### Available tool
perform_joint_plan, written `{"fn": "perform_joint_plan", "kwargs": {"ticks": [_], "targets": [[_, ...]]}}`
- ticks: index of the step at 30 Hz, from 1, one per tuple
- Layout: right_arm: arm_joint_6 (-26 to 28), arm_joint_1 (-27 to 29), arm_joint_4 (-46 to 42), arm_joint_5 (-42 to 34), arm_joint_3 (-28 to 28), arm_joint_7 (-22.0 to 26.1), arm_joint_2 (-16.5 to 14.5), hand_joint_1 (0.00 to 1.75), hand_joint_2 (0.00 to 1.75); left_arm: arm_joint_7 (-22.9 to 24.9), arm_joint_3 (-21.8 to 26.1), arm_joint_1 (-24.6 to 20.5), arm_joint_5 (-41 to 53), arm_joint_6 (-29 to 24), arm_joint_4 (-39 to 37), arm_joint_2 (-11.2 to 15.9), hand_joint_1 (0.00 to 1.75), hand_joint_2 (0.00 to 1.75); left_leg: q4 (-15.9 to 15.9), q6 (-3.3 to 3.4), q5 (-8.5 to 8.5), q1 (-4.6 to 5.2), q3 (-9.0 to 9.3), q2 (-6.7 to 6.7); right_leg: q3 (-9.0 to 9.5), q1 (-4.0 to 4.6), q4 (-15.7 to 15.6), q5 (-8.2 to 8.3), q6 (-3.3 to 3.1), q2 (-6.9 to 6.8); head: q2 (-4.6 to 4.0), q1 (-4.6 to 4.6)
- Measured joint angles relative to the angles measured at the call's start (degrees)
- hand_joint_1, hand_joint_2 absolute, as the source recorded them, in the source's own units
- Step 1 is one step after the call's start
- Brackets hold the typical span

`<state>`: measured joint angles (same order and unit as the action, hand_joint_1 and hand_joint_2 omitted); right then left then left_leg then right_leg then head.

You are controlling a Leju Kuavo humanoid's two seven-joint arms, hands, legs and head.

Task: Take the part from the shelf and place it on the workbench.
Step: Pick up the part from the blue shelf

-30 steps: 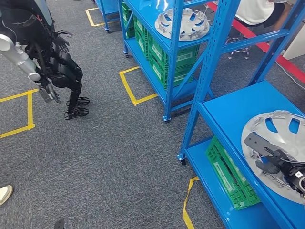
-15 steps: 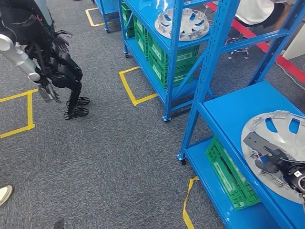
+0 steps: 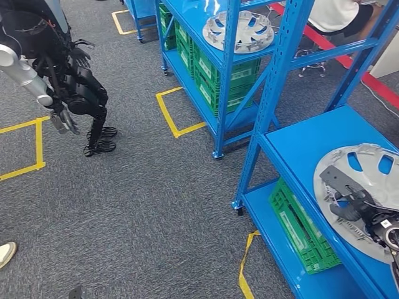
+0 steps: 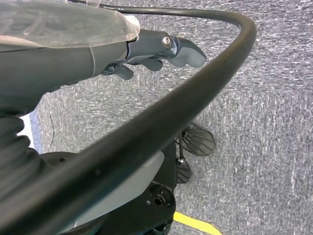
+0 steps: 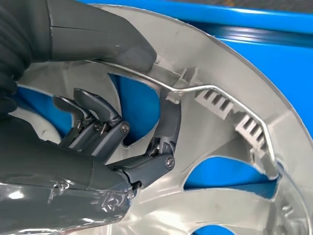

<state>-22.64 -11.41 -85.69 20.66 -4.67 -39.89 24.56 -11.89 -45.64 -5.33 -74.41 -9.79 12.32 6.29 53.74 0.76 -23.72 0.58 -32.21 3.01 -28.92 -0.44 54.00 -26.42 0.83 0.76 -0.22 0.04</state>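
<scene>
At the lower right of the head view, the silver wheel cover (image 3: 365,187) lies flat on the blue shelf (image 3: 305,149). The right hand (image 3: 355,205) grasps it, thumb over the rim and index fingertip at the clip near the rim. At the bottom left, the left hand (image 3: 63,119) hangs over grey carpet (image 3: 155,205), released, fingers apart.

Two wheel covers (image 3: 362,187) (image 3: 239,30), several green crates (image 3: 301,227) (image 3: 225,81) (image 3: 166,25).

Grey carpet floor (image 3: 155,205) with yellow tape squares (image 3: 176,112), blue metal racks (image 3: 273,93) holding green crates (image 3: 301,230).
</scene>
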Motion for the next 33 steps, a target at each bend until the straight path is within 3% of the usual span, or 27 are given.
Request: {"fn": "perform_joint_plan", "kwargs": {"ticks": [6, 13, 18, 33], "targets": [[18.37, -0.67, -3.21, -15.21, -4.66, 4.53, 2.47, 1.75, 1.75, -0.33, 0.03, 0.00, -0.47, -0.02, -0.01, 0.41, 0.00, 1.75, 0.00, 0.00, 0.00, 0.01, -0.07, 0.00, -0.06, -0.01, 0.00, 0.01, 0.00, 0.00, -0.01, -0.01], [26.32, -1.46, -7.32, -17.54, -8.32, 10.08, 4.27, 1.75, 1.75, -0.46, 0.04, 0.06, -0.62, -0.46, -0.01, 0.58, 0.00, 1.75, 0.00, 0.00, -0.01, 0.00, -0.14, 0.06, -0.12, 0.00, 0.01, -0.01, 0.00, -0.06, 0.00, 0.03], [28.75, -1.44, -10.19, -16.96, -9.40, 13.41, 4.49, 1.75, 1.75, -0.69, 0.04, 0.05, -0.67, -0.65, -0.01, 0.61, 0.00, 1.75, 0.00, -0.01, -0.03, 0.00, -0.15, 0.04, -0.16, 0.00, 0.01, -0.03, -0.01, -0.02, 0.00, -0.01], [31.12, -1.33, -14.26, -16.02, -10.45, 15.40, 4.51, 1.75, 1.75, -0.83, 0.09, 0.06, -1.02, -1.20, -0.01, 0.60, 0.00, 1.75, 0.00, -0.01, -0.03, 0.00, -0.16, 0.04, -0.18, -0.01, 0.01, -0.04, -0.01, -0.02, -0.01, -0.01]]}}
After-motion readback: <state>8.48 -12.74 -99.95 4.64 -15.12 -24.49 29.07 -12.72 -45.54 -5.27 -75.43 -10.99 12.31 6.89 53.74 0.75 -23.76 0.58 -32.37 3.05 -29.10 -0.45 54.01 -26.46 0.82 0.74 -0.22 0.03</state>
